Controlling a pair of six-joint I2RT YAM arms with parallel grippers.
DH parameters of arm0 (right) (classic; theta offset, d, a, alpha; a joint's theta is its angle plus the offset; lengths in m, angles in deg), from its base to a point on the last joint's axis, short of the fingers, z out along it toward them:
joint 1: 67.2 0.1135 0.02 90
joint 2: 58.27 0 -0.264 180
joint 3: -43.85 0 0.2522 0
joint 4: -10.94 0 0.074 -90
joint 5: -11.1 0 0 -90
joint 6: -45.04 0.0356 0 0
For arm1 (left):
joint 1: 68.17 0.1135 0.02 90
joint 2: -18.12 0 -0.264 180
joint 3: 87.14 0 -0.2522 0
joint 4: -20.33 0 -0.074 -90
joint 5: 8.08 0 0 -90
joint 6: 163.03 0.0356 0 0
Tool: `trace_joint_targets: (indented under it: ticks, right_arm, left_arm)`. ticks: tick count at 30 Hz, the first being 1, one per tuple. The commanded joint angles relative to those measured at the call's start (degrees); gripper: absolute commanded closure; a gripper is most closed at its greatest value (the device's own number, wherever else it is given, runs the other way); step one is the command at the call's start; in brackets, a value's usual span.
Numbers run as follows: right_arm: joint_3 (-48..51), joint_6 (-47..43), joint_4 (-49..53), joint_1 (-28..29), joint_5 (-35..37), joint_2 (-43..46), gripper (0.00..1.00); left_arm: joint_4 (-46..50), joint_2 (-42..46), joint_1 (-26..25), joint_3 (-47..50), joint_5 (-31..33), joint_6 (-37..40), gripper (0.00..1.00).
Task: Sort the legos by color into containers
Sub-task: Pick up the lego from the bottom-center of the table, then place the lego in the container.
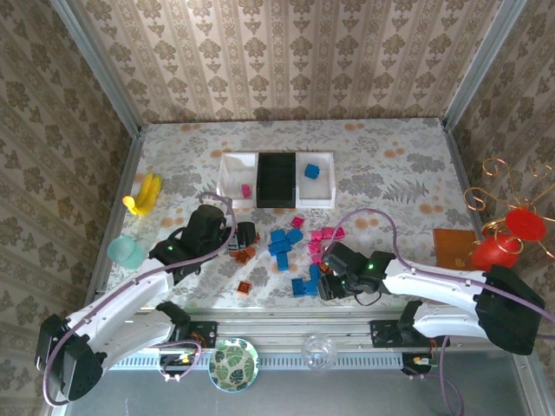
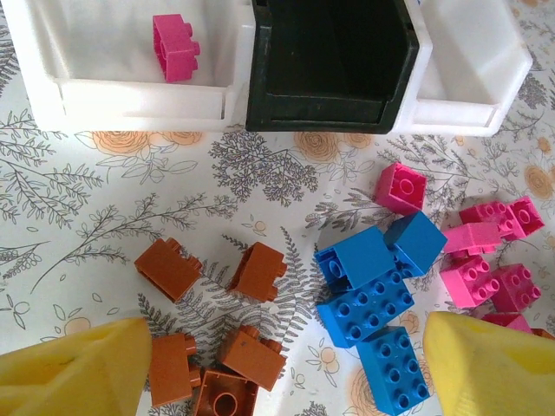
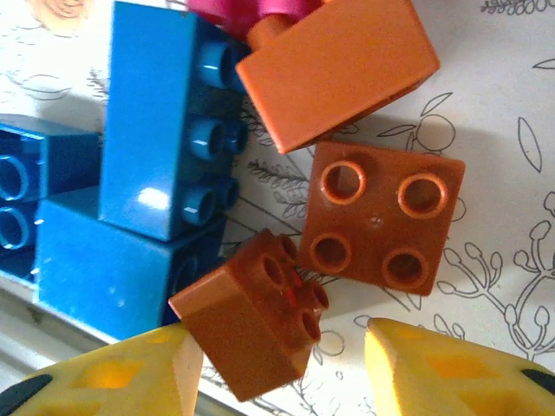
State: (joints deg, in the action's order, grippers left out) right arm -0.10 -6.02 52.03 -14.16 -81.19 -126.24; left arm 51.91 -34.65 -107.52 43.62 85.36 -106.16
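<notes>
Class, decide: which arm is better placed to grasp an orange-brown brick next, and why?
Right: the right hand, closing, sits low with a tilted brown brick between its fingers; the left hand hovers higher over several.

Three trays stand side by side, walls touching, at the far middle of the table (image 1: 390, 165): left tray (image 1: 231, 171), middle tray (image 1: 277, 176), right tray (image 1: 323, 188).
One brick (image 1: 246, 191) in the left tray, at its near right corner. Another brick (image 1: 311, 171) in the right tray.
Loose legos lie in front of the trays in three groups: left cluster (image 1: 244, 255), centre cluster (image 1: 283, 244), right cluster (image 1: 326, 236). A stray brick (image 1: 244, 287) sits nearer the front edge.
Banana (image 1: 144, 192) by the left edge, cup (image 1: 127, 250) in front of it.
Plate (image 1: 233, 364) at the near rail.
</notes>
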Motion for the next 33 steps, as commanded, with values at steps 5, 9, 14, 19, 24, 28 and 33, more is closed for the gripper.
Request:
trace_joint_targets:
  ticks: [5, 9, 14, 19, 24, 28, 33]
  right_arm:
    - [-2.6, -1.5, -2.9, 0.8, 1.3, -4.7, 0.49]
    - [-2.5, -1.7, -4.8, 0.9, 1.3, -6.3, 0.52]
    - [-3.0, -2.0, -4.2, 0.9, 1.5, -6.6, 0.64]
    - [-3.3, -3.3, 0.6, 0.5, 1.4, -1.3, 0.72]
    - [-6.7, -4.9, 4.8, -2.5, -0.7, 6.5, 0.74]
    - [-14.0, -8.6, 0.2, -8.8, -5.3, 3.6, 0.74]
    - [-30.1, -12.6, -6.4, -12.5, -6.3, -12.9, 0.74]
  left_arm:
    - [-0.1, -1.0, -0.2, 0.6, 0.7, -1.2, 0.17]
    - [-0.3, -1.2, -0.1, 0.8, 0.6, -1.1, 0.17]
    - [0.1, -1.2, 0.0, 0.7, 0.6, -1.1, 0.17]
    - [1.5, 0.3, 0.7, 0.4, 0.8, -0.6, 0.15]
    - [3.3, 2.8, 1.6, 0.8, 0.9, -0.4, 0.14]
    - [4.8, 5.9, 1.8, 1.7, 1.7, -1.1, 0.07]
    - [7.1, 8.7, 1.9, 2.3, 2.3, -2.1, 0.0]
